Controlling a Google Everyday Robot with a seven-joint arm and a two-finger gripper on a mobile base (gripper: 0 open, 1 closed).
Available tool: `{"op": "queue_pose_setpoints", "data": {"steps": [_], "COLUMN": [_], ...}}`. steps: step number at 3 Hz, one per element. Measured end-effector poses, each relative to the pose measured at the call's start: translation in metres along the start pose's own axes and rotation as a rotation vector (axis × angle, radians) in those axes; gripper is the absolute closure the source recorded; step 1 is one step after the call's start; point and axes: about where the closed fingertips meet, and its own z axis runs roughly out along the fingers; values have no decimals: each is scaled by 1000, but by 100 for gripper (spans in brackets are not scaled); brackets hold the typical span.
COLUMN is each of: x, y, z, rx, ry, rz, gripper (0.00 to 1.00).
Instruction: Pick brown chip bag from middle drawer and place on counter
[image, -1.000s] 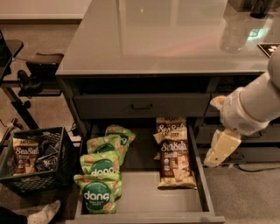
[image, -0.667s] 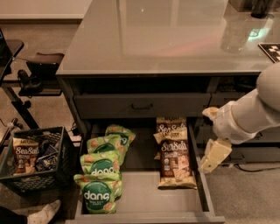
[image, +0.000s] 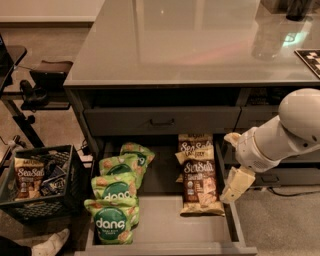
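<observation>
The middle drawer (image: 161, 223) is pulled open below the counter (image: 190, 45). Two brown chip bags lie on its right side, one in front (image: 200, 186) and one behind it (image: 195, 145). My gripper (image: 228, 162) hangs at the drawer's right wall, just right of the brown bags. Its two cream fingers are spread apart, one high (image: 232, 138) and one low (image: 236, 184). It is open and holds nothing.
Several green "dang" bags (image: 116, 200) fill the drawer's left side. A shallower closed drawer front with a bar handle (image: 162, 121) sits above. A black crate (image: 37, 182) holding another brown bag stands on the floor at left. A shoe (image: 50, 242) is by the crate.
My arm and gripper have moved down at the drawer's right wall beside the brown bags. The bags have not moved.
</observation>
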Motion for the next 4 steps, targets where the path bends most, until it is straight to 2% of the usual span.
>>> {"op": "queue_pose_setpoints", "data": {"steps": [1, 2, 3, 4], "x": [17, 27, 33, 44], "y": [1, -29, -60, -85], "z": [38, 78, 105, 125], "rx": [3, 86, 153, 197], "ry": [-46, -135, -186, -209], "rz": [59, 104, 110, 129], "gripper": [0, 0, 0, 0]}}
